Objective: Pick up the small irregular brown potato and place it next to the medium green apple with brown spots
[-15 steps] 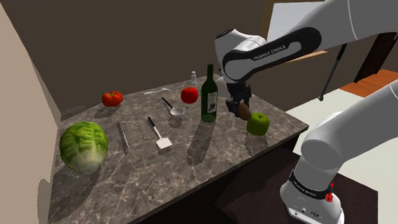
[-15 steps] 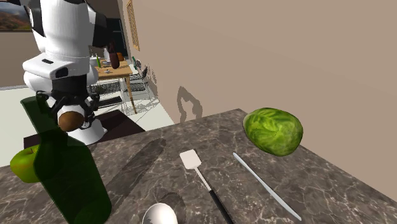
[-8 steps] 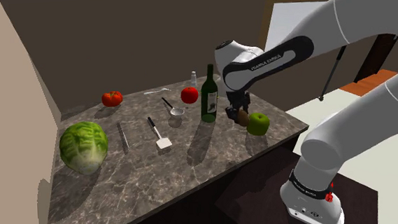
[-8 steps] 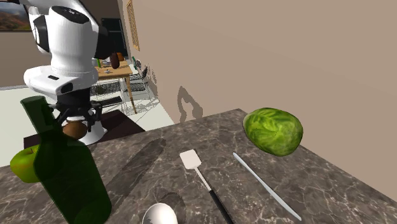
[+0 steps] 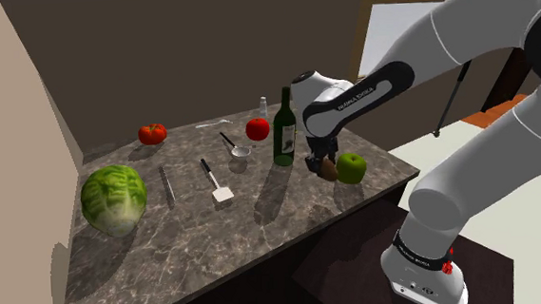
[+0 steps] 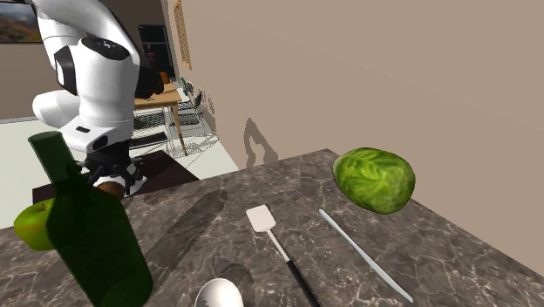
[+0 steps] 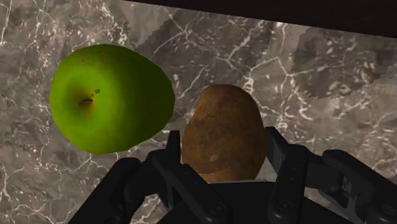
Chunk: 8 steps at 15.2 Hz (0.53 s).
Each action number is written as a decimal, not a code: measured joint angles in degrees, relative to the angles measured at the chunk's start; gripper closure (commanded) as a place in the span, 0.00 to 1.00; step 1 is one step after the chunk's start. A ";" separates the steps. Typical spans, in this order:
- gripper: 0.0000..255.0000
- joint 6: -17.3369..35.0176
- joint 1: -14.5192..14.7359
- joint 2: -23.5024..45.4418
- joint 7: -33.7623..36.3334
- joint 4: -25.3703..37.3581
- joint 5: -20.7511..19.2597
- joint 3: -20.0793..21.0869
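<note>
Brown irregular potato (image 7: 224,121): pinched between the fingers of the black gripper (image 7: 224,143).
Green round apple (image 7: 111,95): seen just beside the potato, on the dark marbled counter (image 7: 38,191).

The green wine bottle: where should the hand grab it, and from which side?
Probably the neck, gripped from the side: the wine bottle stands upright and its neck is much slimmer than its wide body. Come from the counter's near edge, since a red fruit and a small clear bottle stand behind it.
</note>
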 measured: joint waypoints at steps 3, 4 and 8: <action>1.00 2.53 -0.16 1.61 0.86 -1.04 -0.48 0.22; 1.00 3.48 -0.29 2.31 1.13 -1.32 -0.74 0.25; 1.00 7.28 -0.69 5.13 2.54 -2.48 -1.79 0.54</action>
